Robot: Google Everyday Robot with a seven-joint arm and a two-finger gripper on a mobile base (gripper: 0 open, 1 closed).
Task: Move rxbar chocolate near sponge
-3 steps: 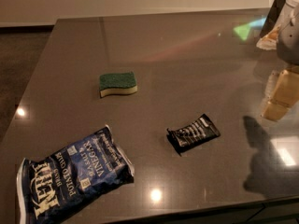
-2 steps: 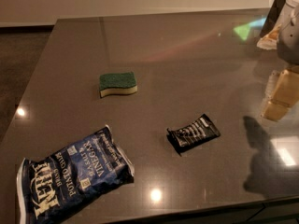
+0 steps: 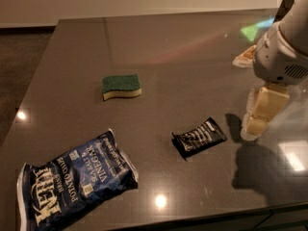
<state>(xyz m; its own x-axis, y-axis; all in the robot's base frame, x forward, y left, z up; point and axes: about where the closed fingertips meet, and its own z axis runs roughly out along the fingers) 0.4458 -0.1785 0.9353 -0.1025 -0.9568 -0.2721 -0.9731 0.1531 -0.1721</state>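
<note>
The rxbar chocolate [image 3: 199,137], a small black wrapper with white lettering, lies flat on the dark table [image 3: 168,57] right of centre. The sponge [image 3: 121,86], green on top with a pale yellow base, lies to its upper left, well apart from it. My gripper [image 3: 259,115] hangs from the white arm at the right edge, just right of the bar and slightly above the table, not touching it. It holds nothing that I can see.
A large dark blue chip bag [image 3: 72,182] lies at the front left. A pale finger of my gripper shows at the back right, partly behind the arm. The table's front edge runs along the bottom.
My gripper has moved left and a little down, closer to the rxbar chocolate. The bar, the sponge and the chip bag have not moved.
</note>
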